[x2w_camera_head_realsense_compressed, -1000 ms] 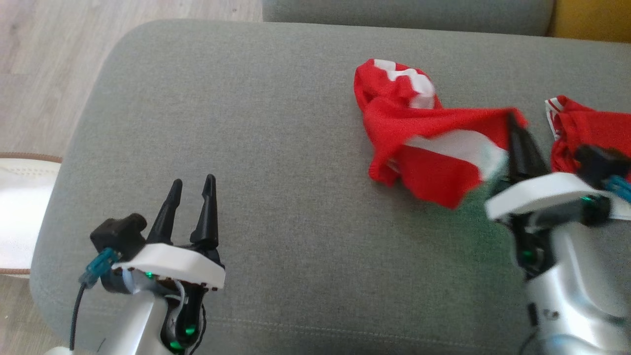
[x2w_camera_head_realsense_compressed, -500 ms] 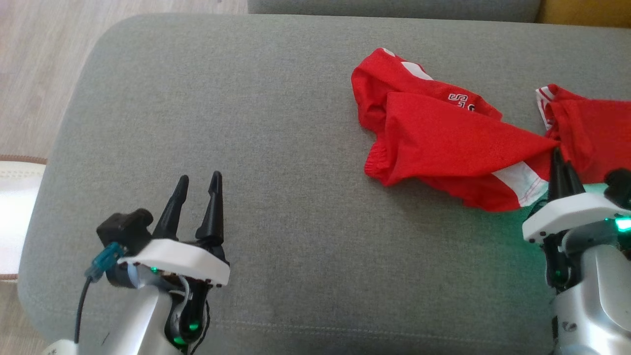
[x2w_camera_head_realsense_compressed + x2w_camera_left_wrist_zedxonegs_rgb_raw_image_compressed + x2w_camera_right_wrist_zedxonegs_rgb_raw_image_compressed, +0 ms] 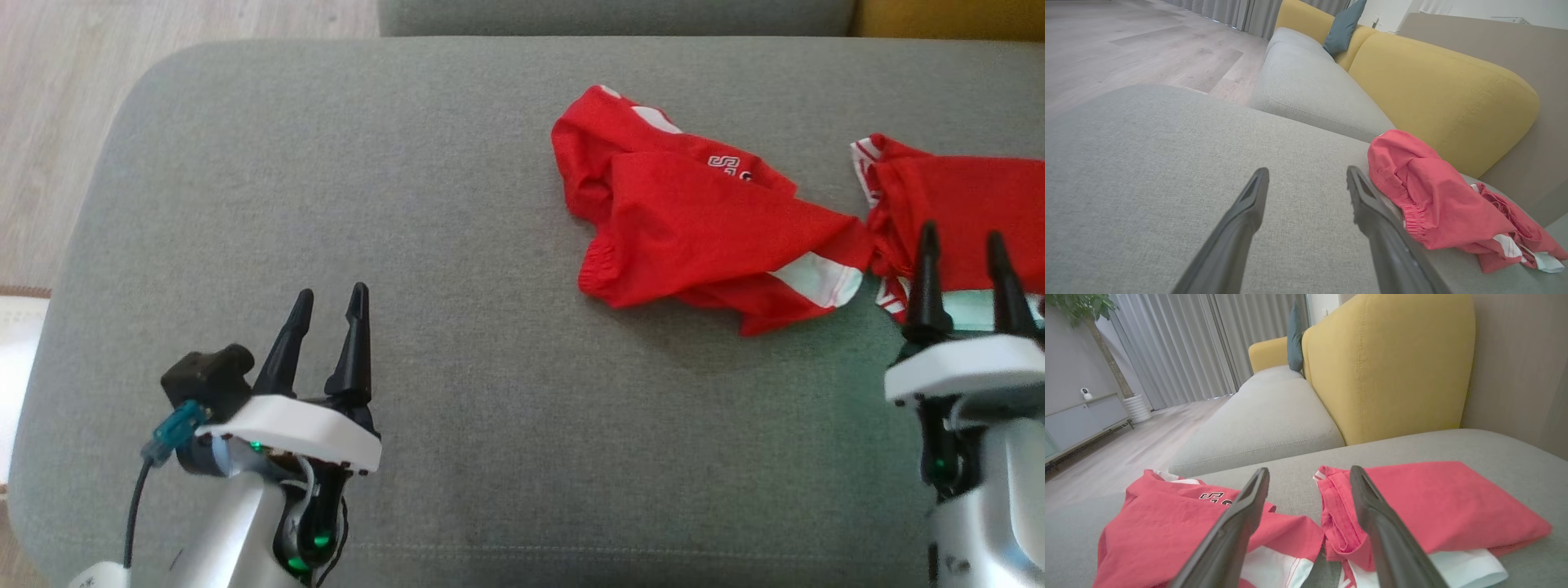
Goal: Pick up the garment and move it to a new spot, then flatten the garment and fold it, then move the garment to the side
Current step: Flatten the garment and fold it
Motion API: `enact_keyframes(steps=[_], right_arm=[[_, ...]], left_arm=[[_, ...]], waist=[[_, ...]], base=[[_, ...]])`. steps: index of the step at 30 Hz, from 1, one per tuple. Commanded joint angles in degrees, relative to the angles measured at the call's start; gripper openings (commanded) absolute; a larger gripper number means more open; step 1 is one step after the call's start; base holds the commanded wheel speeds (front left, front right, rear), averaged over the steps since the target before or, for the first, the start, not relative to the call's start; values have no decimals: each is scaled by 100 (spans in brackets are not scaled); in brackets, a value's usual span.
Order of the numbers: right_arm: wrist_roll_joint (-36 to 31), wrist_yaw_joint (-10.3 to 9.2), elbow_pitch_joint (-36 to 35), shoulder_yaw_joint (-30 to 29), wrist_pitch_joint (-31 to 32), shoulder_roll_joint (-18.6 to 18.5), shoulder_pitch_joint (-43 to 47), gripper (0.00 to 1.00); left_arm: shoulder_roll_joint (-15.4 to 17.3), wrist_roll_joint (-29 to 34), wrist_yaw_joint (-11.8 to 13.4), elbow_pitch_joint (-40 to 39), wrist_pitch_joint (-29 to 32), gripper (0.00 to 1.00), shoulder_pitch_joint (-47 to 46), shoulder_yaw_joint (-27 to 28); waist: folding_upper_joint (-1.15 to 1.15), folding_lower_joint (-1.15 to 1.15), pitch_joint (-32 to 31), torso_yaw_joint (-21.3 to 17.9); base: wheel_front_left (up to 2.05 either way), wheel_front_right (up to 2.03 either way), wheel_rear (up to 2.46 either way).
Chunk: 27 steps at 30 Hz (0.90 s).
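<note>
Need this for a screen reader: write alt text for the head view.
A crumpled red garment lies on a grey cushion beside a folded red garment. The right gripper is open near both; the left gripper is open at lower left.

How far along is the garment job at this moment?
Early. Done: the red garment lies free on the grey cushion, beside a folded red piece. In hand: nothing. The right gripper is open near where the two pieces meet, and the left gripper is open over bare cushion, well apart from the cloth. Left: the red garment is bunched, so flattening, folding and moving it aside remain.
</note>
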Motion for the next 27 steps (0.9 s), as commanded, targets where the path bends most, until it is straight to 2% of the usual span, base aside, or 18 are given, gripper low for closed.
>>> enact_keyframes(steps=[1,5,12,22,27], right_arm=[[54,37,-334,163,-89,-16,-36,100],[315,37,-958,272,-193,-16,226,100],[665,37,-1754,1077,-159,-16,894,100],[980,37,-1715,1920,5,-16,1298,100],[1228,37,-1267,2447,410,-16,1197,100]], left_arm=[[60,74,-18,-205,-44,100,-236,214],[45,85,-22,-241,-44,100,-191,215],[17,98,-33,-268,-44,100,-150,233],[-16,114,-64,-234,-42,100,-150,175],[-38,102,-84,-195,-39,100,-175,139]], waist=[[0,0,-37,-34],[0,0,-105,-93],[0,0,-178,-98],[0,0,-152,139],[0,0,-45,369]], base=[[0,0,0],[0,0,0],[0,0,0],[0,0,0],[0,0,0]])
